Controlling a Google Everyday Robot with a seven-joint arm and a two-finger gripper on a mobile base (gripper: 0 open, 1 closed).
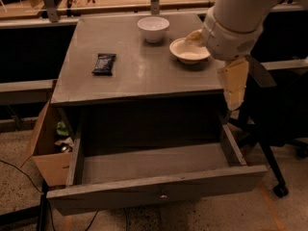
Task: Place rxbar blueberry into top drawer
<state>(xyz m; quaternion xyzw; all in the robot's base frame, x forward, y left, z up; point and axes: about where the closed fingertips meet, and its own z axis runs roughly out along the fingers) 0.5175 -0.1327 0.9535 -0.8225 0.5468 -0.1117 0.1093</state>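
Rxbar blueberry (104,63) is lying flat on the left part of the tabletop (144,78), near its left edge and well apart from both bowls. Not yet grasped.

Top drawer (159,183) is standing pulled out below the tabletop, knob (163,195) facing the camera.

Gripper (233,100) is hanging at the right front corner of the tabletop, just past the cream bowl (188,50) and above the drawer's right wall. It is released; nothing is showing in it. It is well apart from the bar.

Risks I am noting (judgement):
- The arm (236,18) is sitting right over the cream bowl, with the white bowl (153,29) just behind it. Crossing leftward toward the bar at low height is likely to be clipping one of them and pushing it across the tabletop or off it.
- The bar is thin and flat. A shallow or off-centre approach is more likely to be shoving it than gripping it, and it is lying close to the left edge. Below that edge an open cardboard box (48,148) is waiting to catch it.
- The tabletop is overhanging the rear of the drawer. Descending too far back is risking a knock on the tabletop's front edge; letting go too far forward is risking the bar landing on the floor.
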